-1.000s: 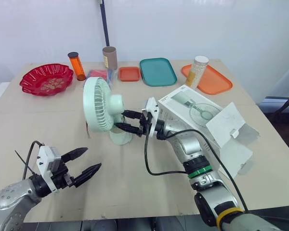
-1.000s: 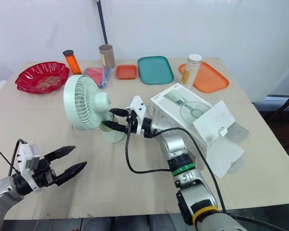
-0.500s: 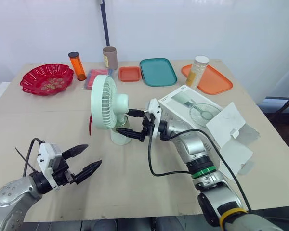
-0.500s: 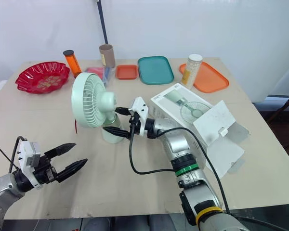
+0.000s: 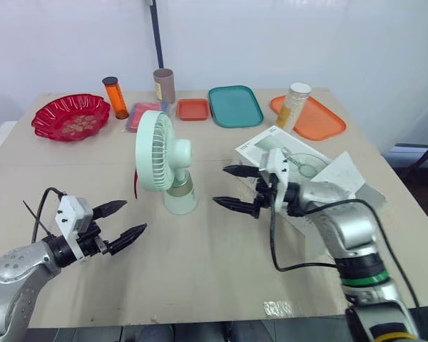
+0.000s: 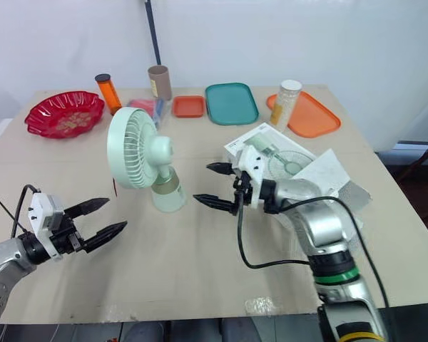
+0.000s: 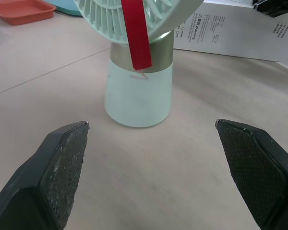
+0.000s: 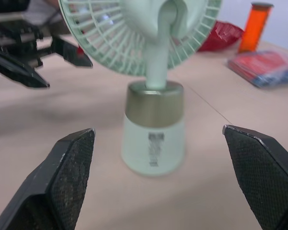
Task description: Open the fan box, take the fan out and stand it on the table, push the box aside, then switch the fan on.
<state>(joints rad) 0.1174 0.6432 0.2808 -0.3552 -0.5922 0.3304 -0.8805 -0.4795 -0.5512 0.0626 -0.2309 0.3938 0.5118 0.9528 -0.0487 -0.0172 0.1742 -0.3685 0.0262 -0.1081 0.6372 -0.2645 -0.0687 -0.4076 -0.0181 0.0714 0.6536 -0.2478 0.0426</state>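
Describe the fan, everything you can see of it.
The fan is pale mint-green plastic: a round slatted cage, a bulbous motor housing behind it and a short neck. Below that, a brass-coloured band tops a frosted, tapering base with a small printed label at the back. A red strip hangs down the front of the cage. It stands upright on the table, cage facing the robot's left. Nothing grips it: the open right tool and open left tool flank it, both apart.
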